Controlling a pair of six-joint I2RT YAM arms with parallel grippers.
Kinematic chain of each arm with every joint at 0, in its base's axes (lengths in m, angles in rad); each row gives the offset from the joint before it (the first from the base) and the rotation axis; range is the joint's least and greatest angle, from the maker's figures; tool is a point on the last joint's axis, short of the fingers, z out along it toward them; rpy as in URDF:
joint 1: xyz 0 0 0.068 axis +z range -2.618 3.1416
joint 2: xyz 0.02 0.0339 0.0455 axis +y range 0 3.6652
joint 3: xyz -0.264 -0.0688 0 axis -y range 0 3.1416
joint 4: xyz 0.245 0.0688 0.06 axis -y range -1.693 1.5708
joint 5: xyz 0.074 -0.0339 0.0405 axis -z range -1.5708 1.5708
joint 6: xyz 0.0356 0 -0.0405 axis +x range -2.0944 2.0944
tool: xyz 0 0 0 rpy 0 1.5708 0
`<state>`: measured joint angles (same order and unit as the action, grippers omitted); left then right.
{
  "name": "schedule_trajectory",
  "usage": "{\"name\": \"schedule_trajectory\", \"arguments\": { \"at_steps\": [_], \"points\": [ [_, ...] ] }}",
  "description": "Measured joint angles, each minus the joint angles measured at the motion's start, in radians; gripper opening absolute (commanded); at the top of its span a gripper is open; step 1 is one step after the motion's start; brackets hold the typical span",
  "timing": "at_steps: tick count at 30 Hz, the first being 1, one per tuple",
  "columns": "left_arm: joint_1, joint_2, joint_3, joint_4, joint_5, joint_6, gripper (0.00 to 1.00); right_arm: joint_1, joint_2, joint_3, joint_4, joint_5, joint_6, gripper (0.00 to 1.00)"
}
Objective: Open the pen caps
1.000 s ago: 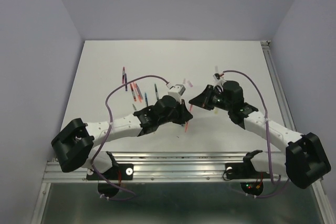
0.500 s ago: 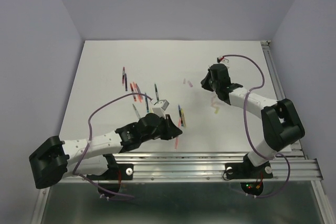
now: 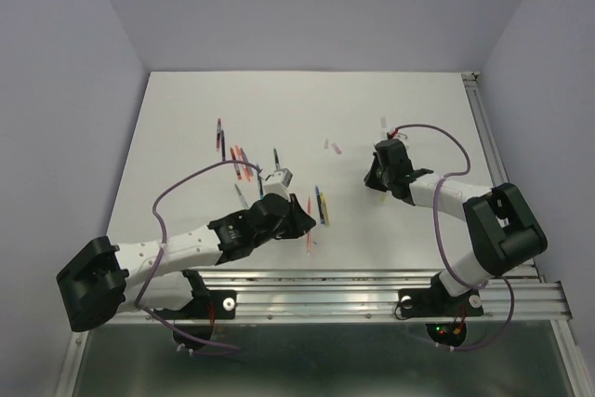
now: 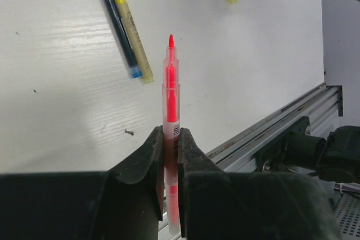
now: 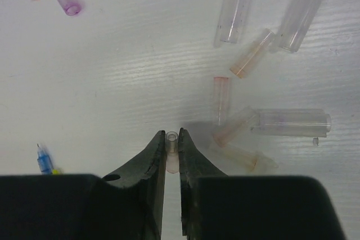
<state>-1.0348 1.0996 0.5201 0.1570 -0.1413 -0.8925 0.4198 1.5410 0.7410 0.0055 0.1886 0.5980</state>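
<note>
— Nearest, bottom centre of the left wrist view?
— Closed jaws of the left gripper (image 4: 170,139), clamped on a red pen (image 4: 170,82). Pen upright through the middle of the frame, red tip bare, no cap on it.

— Just beyond?
— A blue pen (image 4: 118,26) and a yellow pen (image 4: 130,29), side by side and touching, flat on the white table (image 4: 56,111), upper left of that view. Capped or bare: cannot tell.

— Further on, right of centre in the overhead view?
— The right gripper (image 5: 172,134), jaws pinched shut on one pale pen cap (image 5: 172,161), low over the table, bottom centre of the right wrist view. Many loose caps (image 5: 234,9) scattered to the right and above, clear or faintly pink, all off their pens. Two more at upper left of that view.

— Farthest back?
— A cluster of thin pens (image 3: 237,163), left of centre in the overhead view. Too small to tell capped from bare.

— Progress?
— Judged well along: many caps off, red pen open, its cap probably the one in the right jaws. Left to do, by the look: set down pen and cap, then deal with any pens not yet opened.
</note>
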Motion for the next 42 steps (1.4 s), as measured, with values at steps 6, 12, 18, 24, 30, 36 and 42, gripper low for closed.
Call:
{"name": "schedule_trajectory", "arguments": {
  "at_steps": [6,12,18,24,30,36,42],
  "points": [
    [0.004,0.012,0.003,-0.023,-0.002,-0.005,0.00,0.000,0.000,0.000,-0.002,-0.001,0.005,0.33],
    [0.009,0.012,0.019,-0.047,-0.016,-0.005,0.00,0.000,-0.007,0.000,-0.037,-0.002,0.013,0.38],
    [0.016,0.012,0.037,-0.060,-0.037,-0.005,0.00,0.000,-0.121,-0.004,-0.074,-0.018,0.021,0.46],
    [0.063,0.024,0.055,-0.063,-0.051,-0.008,0.00,0.000,-0.330,-0.068,-0.046,-0.152,0.015,1.00],
    [0.128,0.072,0.105,-0.073,-0.078,-0.054,0.00,0.012,-0.546,-0.269,0.093,-0.524,0.045,1.00],
    [0.129,0.109,0.158,-0.066,-0.097,-0.111,0.00,0.181,-0.602,-0.338,0.211,-0.642,0.099,1.00],
    [0.128,0.139,0.174,-0.050,-0.097,-0.146,0.00,0.282,-0.470,-0.334,0.274,-0.629,0.105,0.99]
  ]
}}
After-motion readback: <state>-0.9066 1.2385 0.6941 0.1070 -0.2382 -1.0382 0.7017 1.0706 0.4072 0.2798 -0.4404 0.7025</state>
